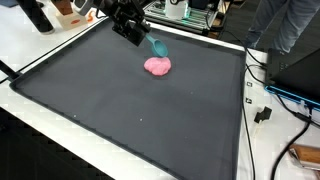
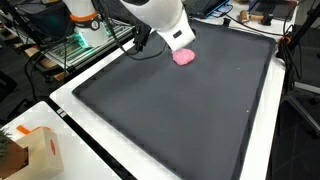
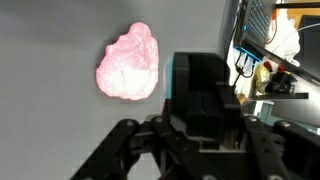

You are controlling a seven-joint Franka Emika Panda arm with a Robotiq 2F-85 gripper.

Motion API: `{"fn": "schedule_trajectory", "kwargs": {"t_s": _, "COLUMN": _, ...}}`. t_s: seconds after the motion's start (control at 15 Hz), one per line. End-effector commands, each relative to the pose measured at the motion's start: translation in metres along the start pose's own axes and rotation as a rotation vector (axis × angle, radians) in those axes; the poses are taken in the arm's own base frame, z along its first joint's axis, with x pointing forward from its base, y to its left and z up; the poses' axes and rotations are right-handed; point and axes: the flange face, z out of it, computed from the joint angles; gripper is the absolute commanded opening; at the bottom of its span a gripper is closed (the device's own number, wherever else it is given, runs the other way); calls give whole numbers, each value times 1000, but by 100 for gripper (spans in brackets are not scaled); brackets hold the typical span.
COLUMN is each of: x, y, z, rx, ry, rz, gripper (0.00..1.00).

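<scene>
Black Robotiq gripper (image 3: 203, 82) fills the near part of the wrist view, its linkage wide and its fingers reading as one dark block. They are gripping an item, but I cannot tell whether the jaws are parted or closed. A thin teal strip (image 3: 168, 80) runs along the fingers' left edge; part of the held item.

Just left of the fingers lies the soft, crumpled pink lump (image 3: 128, 63), apart from them by a narrow gap. In both exterior views it sits in the far part of the flat black mat (image 1: 120, 115), away from the rim, likely so it can be reached from any side. The gripper hangs tilted just above its far-left side, seemingly not touching.

Orientation: lump rests flat, no clear front. Its slight long axis runs along the mat, narrower end toward the top of the wrist view.
</scene>
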Motion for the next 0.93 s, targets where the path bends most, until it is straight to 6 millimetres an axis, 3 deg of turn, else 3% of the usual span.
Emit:
{"fn": "schedule_trajectory", "kwargs": {"t_s": 0.0, "x": -6, "y": 25, "z": 6, "rx": -6, "ry": 48, "rz": 12, "gripper": 25}}
{"fn": "schedule_trajectory", "kwargs": {"t_s": 0.47, "x": -12, "y": 50, "z": 26, "rx": 67, "ry": 48, "rz": 42, "gripper": 25}}
{"fn": "schedule_trajectory", "kwargs": {"t_s": 0.87, "x": -17, "y": 69, "z": 38, "rx": 11, "ry": 25, "rz": 69, "gripper": 25}}
